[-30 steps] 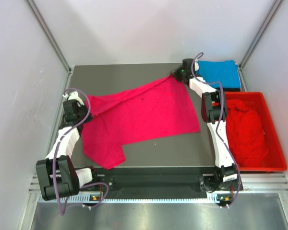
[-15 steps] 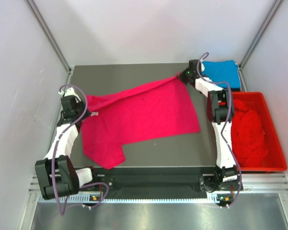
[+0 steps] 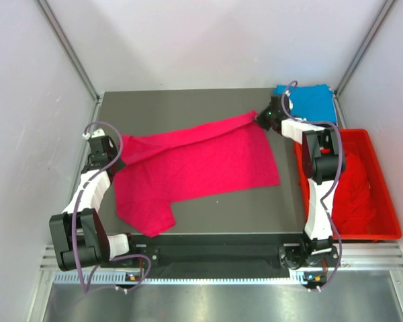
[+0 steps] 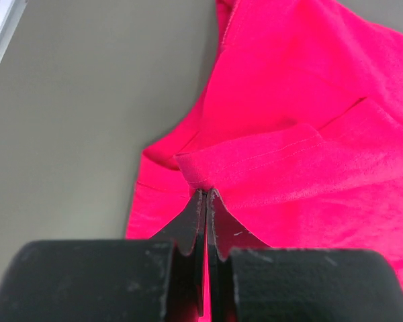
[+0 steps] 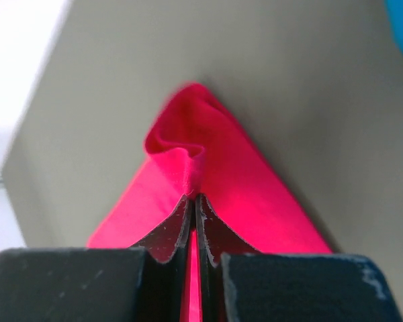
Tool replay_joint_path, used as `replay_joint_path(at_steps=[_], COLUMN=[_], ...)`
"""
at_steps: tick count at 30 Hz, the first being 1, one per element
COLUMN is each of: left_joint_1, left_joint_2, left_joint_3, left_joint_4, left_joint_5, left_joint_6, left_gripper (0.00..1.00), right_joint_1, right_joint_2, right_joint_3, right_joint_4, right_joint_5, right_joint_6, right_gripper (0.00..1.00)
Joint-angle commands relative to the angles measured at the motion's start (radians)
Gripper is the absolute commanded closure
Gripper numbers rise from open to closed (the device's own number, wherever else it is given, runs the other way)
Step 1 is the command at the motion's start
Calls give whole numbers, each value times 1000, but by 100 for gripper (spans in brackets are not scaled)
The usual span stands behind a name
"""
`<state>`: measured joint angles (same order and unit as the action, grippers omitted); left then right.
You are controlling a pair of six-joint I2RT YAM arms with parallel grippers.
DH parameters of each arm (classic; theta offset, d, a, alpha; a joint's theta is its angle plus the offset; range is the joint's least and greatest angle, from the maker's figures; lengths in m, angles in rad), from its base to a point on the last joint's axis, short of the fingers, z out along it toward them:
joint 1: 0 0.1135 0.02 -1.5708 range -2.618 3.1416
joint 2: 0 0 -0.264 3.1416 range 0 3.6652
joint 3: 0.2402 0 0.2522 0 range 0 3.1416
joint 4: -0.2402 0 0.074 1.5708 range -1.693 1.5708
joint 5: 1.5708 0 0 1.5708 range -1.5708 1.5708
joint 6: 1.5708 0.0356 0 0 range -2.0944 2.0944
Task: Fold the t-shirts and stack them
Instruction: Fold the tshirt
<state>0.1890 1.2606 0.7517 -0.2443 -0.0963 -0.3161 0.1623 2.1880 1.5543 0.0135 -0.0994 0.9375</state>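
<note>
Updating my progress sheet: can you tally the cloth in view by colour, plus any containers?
Pink t-shirt: 1, spread out
Blue folded bundle: 1, at the far right
Red heap: 1, in the crate; how many shirts it holds cannot be told
Red crate: 1
Total: 4

The spread magenta cotton t-shirt (image 3: 201, 161) covers the middle of the dark grey table (image 3: 168, 107); bare tabletop shows along the far edge and at the near right corner. A folded sky-blue t-shirt (image 3: 312, 104) fills the far right corner, just beside the right tool (image 3: 258, 119). A rigid red plastic crate (image 3: 387, 201) heaped with red t-shirts (image 3: 349, 184) flanks the right edge. White walls (image 3: 27, 134) close both sides.
</note>
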Motion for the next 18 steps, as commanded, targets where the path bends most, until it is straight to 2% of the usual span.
replay_joint_path(at_steps=[1,8,18], left_joint_1=[4,3,3], left_joint_2=[-3,31,74], left_joint_3=[-3,-8,-8], left_joint_4=[28,54,40], left_joint_5=[-52,-89,-71], left_joint_6=[2,9,-8], left_gripper=[100,100,100], right_joint_1=[2,2,2], right_joint_2=[-80,-128,-163], right_joint_3=[-72,-243,-292], right_joint_4=[54,170,213], right_joint_5=[9,-6,-20], right_joint_6=[-25,-16,-8], right_gripper=[100,100,100])
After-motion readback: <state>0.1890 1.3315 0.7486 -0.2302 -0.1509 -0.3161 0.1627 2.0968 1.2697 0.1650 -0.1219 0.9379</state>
